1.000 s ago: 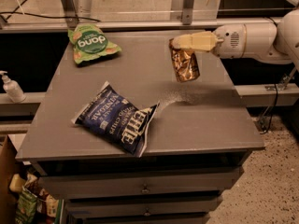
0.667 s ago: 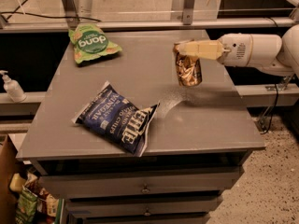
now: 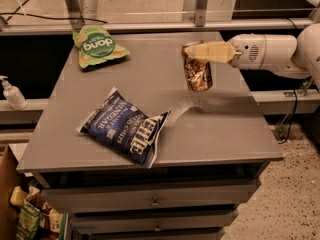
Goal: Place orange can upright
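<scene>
Over the far right of the table [image 3: 150,74], I have the gripper [image 3: 196,49] clamped on the top of the orange can [image 3: 197,74], which hangs upright, not yet set down.

The orange can [image 3: 198,76], a small drink can with a shiny tan-orange body and dark lettering, hangs nearly upright just above the right rear part of the bench [image 3: 150,81]. The tool [image 3: 196,50], reaching in from the right, clamps its upper end.
</scene>
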You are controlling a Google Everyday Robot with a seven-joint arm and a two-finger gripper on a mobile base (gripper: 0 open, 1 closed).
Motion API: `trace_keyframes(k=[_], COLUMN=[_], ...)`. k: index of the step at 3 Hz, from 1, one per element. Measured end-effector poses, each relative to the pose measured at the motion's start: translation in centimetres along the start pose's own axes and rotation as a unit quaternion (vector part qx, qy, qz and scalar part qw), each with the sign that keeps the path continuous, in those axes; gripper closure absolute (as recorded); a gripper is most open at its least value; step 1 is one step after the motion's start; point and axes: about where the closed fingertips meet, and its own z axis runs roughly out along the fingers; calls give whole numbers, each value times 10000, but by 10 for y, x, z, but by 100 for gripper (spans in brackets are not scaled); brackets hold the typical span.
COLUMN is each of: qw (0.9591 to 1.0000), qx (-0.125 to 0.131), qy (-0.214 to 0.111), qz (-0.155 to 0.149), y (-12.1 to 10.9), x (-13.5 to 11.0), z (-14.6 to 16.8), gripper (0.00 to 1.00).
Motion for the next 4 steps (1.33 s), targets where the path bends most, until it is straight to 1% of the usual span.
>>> trace_keyframes(k=[1,2,3,4], qw=[9990,9950,9904,9878], qx=[260,473,552,615], qy=[180,428,638,638], qz=[-312,-771,-1098,-1278], y=[4,9,10,9], x=[-1,-2,-6,-16], z=[-2,-20,-45,-60], gripper=[100,100,100,100])
